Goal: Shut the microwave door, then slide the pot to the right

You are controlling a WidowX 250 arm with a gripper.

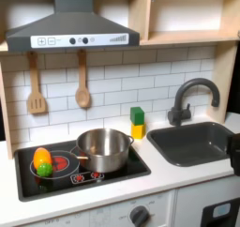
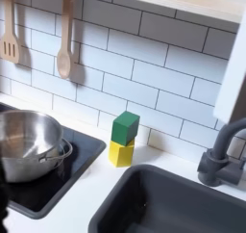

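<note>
On the hob (image 1: 141, 163), toward the first exterior view's left, I count one pot (image 1: 103, 148). It is steel, shiny and shallow, and stands upright on the right-hand burner with its short handle (image 2: 53, 155) toward the camera in the second exterior view. Just beside it, on the first exterior view's left, one yellow, orange and green toy vegetable (image 1: 42, 161) lies on the red burner ring, close to the pot's wall; I cannot tell if they touch.

I cannot tell how far the gripper is open or whether it has hold of anything. I cannot place things against it either, so I give places by the views. One dark shape (image 1: 234, 154) cuts into the first exterior view's right edge above the sink's (image 1: 192, 142) far side; what it is I cannot tell.

Of the microwave door I can say little. One white slanted panel (image 2: 235, 68) stands at the second exterior view's right edge, and I cannot tell whether that is it.

Two blocks are stacked against the tiles between hob and sink, one green block (image 1: 137, 115) on one yellow block (image 1: 138, 131), well apart from the pot. Two wooden utensils hang on the wall, one spatula (image 1: 36, 90) and one spoon (image 1: 82, 85), under one grey hood (image 1: 70, 29). One dark faucet (image 1: 192, 95) arches over the one sink.
</note>
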